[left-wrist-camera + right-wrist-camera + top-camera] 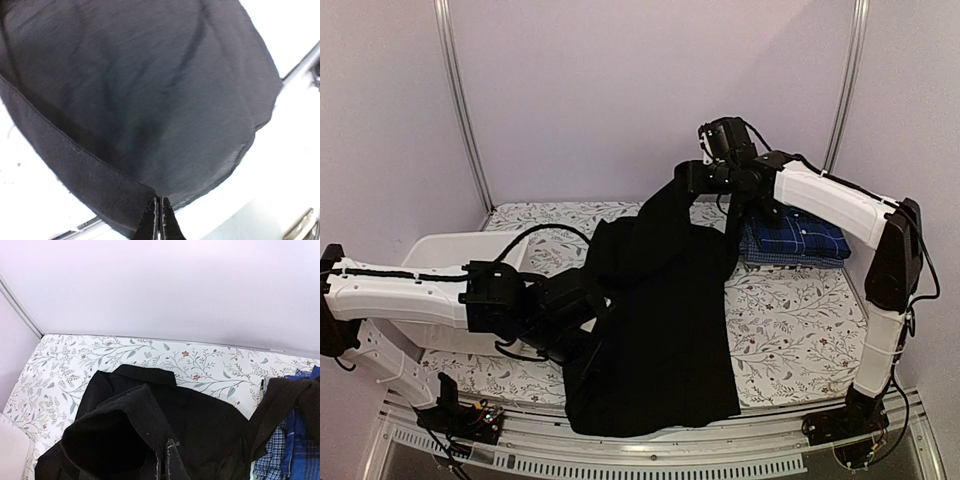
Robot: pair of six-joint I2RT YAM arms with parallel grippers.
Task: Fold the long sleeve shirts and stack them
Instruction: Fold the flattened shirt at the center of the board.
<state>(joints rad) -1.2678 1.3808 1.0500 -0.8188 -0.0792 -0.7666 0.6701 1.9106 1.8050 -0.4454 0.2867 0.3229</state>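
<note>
While I am watching the top view, black shirt (660, 310): hanging from a raised point at the far middle, draping down across the table (800, 320), and its bottom edge is spilling over the near edge.
right tool (688, 180): I am seeing it clenched on a bunched fold of the black shirt, holding that part up above the table. In the right wrist view the tips are pinching a stitched seam with dark cloth bunching around them.
left tool (160, 217): I am reading it as clenched, tips pressing together on the hemmed edge of the black shirt in the left wrist view. From above it is sitting at the shirt's left side, mostly lost against the dark cloth.
far part of black shirt: lying flat on the floral cover toward the back wall in the right wrist view. I am not able to tell whether it is the collar.
plaid shirt (795, 240): folded, lying at the far right of the table under the right arm (830, 200). A strip of black cloth is crossing its left edge in the right wrist view.
basket (450, 250): white, sitting at the left of the table behind the left arm (400, 290).
table cover: floral print, showing bare on the right side next to the black shirt.
</note>
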